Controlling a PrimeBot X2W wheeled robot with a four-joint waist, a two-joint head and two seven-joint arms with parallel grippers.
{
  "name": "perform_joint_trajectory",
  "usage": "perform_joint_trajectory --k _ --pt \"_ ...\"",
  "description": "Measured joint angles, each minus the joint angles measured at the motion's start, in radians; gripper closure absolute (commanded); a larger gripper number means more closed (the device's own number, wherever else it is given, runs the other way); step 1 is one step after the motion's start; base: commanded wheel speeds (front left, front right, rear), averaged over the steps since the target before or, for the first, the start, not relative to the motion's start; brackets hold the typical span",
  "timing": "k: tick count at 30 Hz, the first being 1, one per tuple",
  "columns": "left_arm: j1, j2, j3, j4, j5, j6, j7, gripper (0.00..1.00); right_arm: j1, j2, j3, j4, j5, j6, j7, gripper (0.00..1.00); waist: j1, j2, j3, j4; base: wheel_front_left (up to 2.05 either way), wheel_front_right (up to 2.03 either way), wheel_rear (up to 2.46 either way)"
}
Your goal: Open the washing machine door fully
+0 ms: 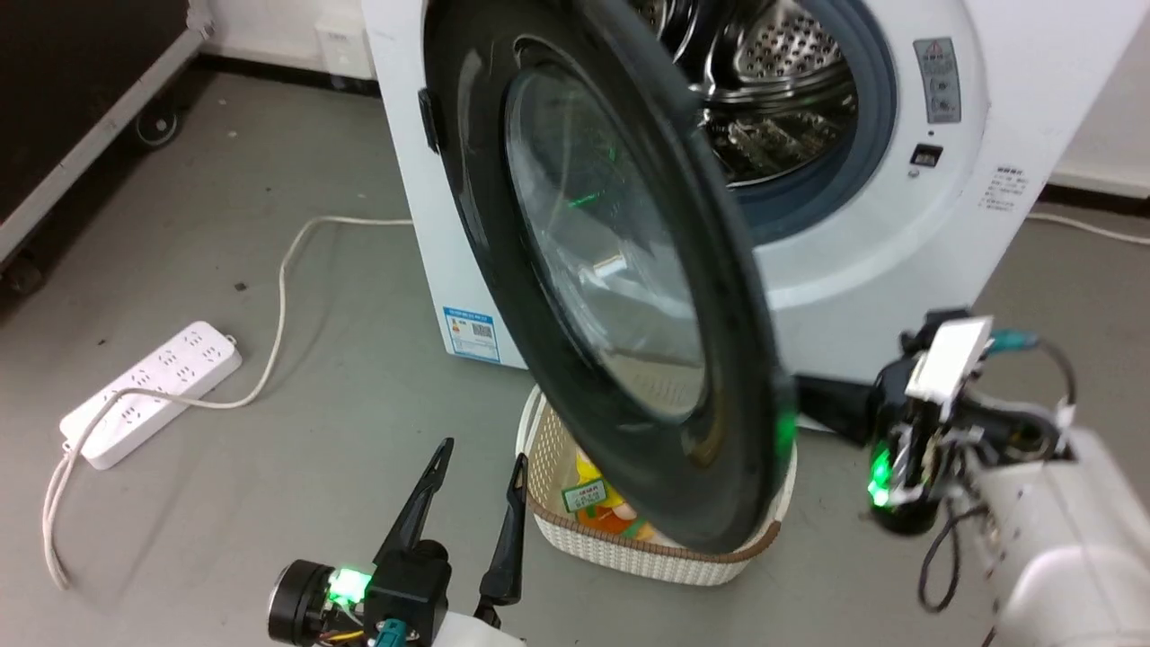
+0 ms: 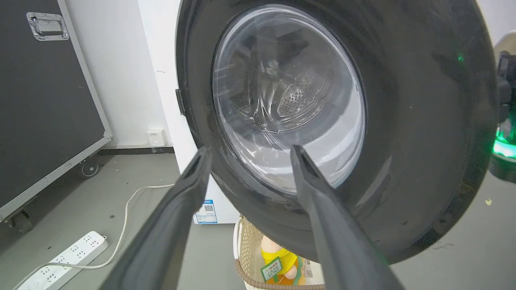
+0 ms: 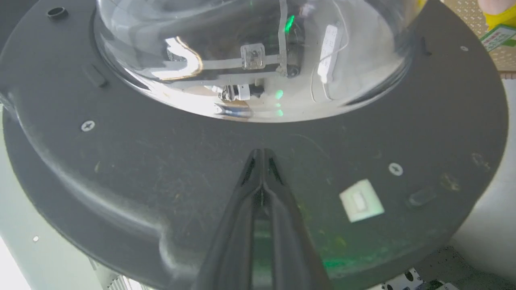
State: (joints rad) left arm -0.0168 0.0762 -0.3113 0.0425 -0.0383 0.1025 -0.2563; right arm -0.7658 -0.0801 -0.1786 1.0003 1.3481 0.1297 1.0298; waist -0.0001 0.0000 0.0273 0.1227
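Note:
The washing machine door [image 1: 476,207] stands swung partway out from the white machine, its glossy black ring and glass bowl facing left in the head view. My left gripper [image 1: 482,458] is open low on the floor side, pointing up at the door's outer face [image 2: 403,121] without touching it; the left gripper [image 2: 250,150] holds nothing. My right gripper [image 1: 822,403] reaches from the right behind the door's free edge, its tips hidden by the rim. In the right wrist view the right gripper [image 3: 262,152] is shut, its tips against the door's inner black ring [image 3: 161,169] just below the glass bowl.
The steel drum [image 1: 773,81] shows through the opening. A white woven basket [image 1: 647,550] with a yellow toy sits on the floor under the door. A white power strip [image 1: 153,391] and its cable lie at left. A black wheeled case [image 1: 72,90] stands far left.

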Motion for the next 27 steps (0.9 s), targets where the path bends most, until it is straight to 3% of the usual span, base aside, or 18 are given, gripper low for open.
perform_joint_trajectory --k 8,14,20,21,22,23,24,27 --pt "0.018 -0.001 0.01 0.008 0.0 -0.001 0.0 0.0 0.128 0.019 0.085 -0.105 0.101 0.0 0.054 1.0 0.0001 0.0 -0.023 0.009 0.0 0.0 0.0" --pt "0.02 -0.004 0.035 0.023 -0.031 -0.018 0.0 0.0 0.228 0.023 0.34 -0.244 0.316 0.0 -0.034 1.0 0.0001 0.0 -0.035 0.024 0.0 0.0 0.0" --pt "0.027 -0.01 0.051 0.054 -0.065 -0.05 0.0 0.0 0.263 0.029 0.437 -0.3 0.363 0.0 -0.167 1.0 0.0002 0.0 -0.041 0.026 0.0 0.0 0.0" --pt "0.031 -0.012 0.06 0.06 -0.08 -0.055 0.0 0.0 0.265 0.028 0.436 -0.306 0.357 0.0 -0.191 0.72 0.0002 0.0 -0.042 0.025 0.0 0.0 0.0" --pt "0.031 -0.012 0.06 0.06 -0.08 -0.055 0.0 0.0 0.265 0.028 0.436 -0.306 0.357 0.0 -0.191 0.08 0.0002 0.0 -0.042 0.025 0.0 0.0 0.0" --pt "0.038 -0.015 0.077 0.069 -0.107 -0.066 0.0 0.0 0.268 0.019 0.435 -0.331 0.34 0.0 -0.229 0.0 0.0001 0.0 -0.045 0.019 0.0 0.0 0.0" --pt "0.038 -0.015 0.077 0.069 -0.107 -0.066 0.0 0.0 0.268 0.019 0.435 -0.331 0.34 0.0 -0.229 0.0 0.0001 0.0 -0.045 0.019 0.0 0.0 0.0" --pt "0.038 -0.02 0.109 0.094 -0.147 -0.09 0.0 0.0 0.293 -0.047 0.413 -0.465 0.244 0.0 -0.377 0.0 0.0001 0.0 -0.053 0.001 0.0 0.0 0.0"
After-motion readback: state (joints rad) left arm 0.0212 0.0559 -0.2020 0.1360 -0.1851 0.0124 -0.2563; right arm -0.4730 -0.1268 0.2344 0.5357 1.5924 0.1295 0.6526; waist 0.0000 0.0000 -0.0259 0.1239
